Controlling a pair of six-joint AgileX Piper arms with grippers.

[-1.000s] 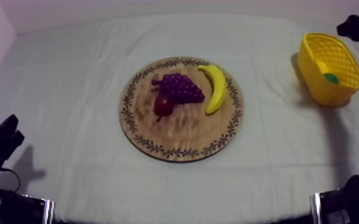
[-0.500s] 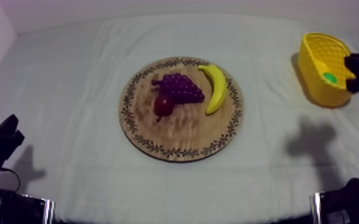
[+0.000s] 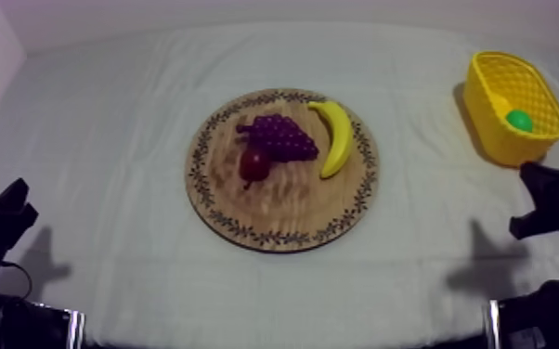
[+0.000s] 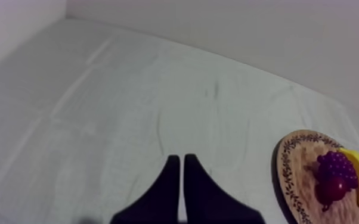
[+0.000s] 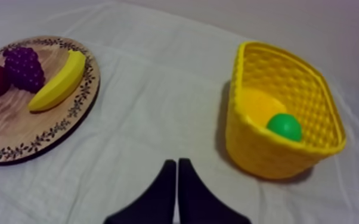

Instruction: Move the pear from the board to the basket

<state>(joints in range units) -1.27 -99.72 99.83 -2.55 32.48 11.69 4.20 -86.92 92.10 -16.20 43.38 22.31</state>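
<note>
Hovering over grey-white cloth-covered surface [image 5: 158, 89], right claw [image 5: 177, 162] pinched to narrow wedge, gripping nothing. Just beyond it: yellow woven basket [image 5: 277, 161], green toy pear [image 5: 284, 127] lying inside. Left claw [image 4: 180, 158] also narrow, empty, near round wooden board [image 4: 298, 179]. Placing looks done; park right arm low, clear of basket wall.

no legible text or markings

Lab-style test bench: cloth-draped table [image 3: 107, 139], bare wall [image 4: 247, 30]
</note>
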